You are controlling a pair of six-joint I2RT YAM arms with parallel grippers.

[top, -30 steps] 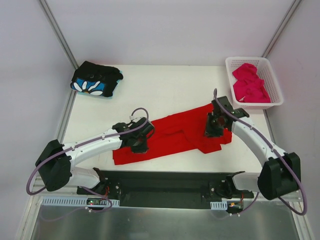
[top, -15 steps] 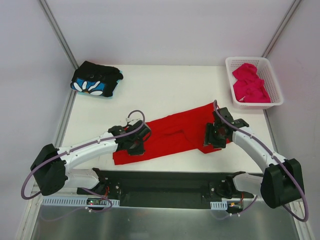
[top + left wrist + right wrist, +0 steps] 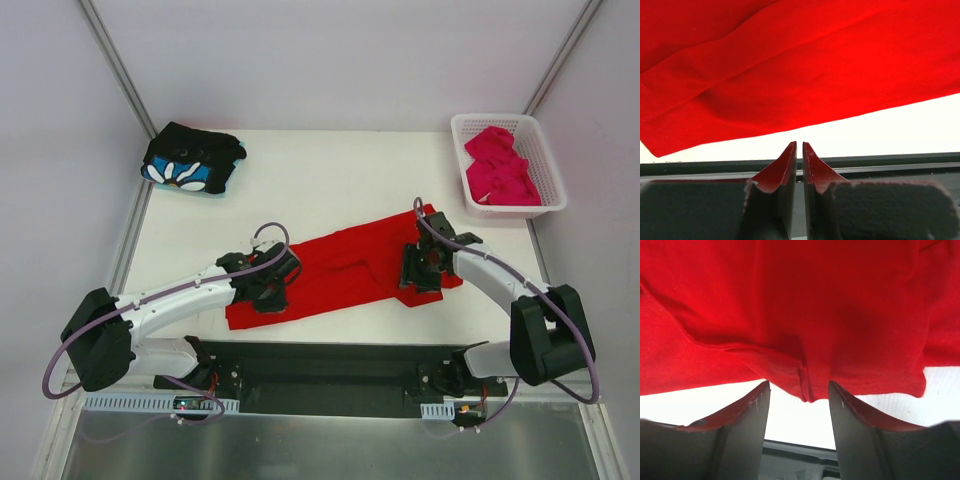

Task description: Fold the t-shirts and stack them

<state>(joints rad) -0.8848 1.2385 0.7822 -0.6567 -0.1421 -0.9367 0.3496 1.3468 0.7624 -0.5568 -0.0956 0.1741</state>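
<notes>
Red t-shirt (image 3: pixel 340 268) lies rumpled, stretched slantwise across the white table (image 3: pixel 330 180).

Both arms share one build; the left arm (image 3: pixel 180 295) and right arm (image 3: pixel 490 272) have white link shells between bulky black joint housings; a thin lilac cable (image 3: pixel 268 225) trails along each; the left gripper (image 3: pixel 799 146) and right gripper (image 3: pixel 799 385) have dark grey, wedge-tipped fingers; a black base plate (image 3: pixel 330 375) carries small green circuit boards (image 3: pixel 185 403) at 7 and 5 o'clock.
</notes>
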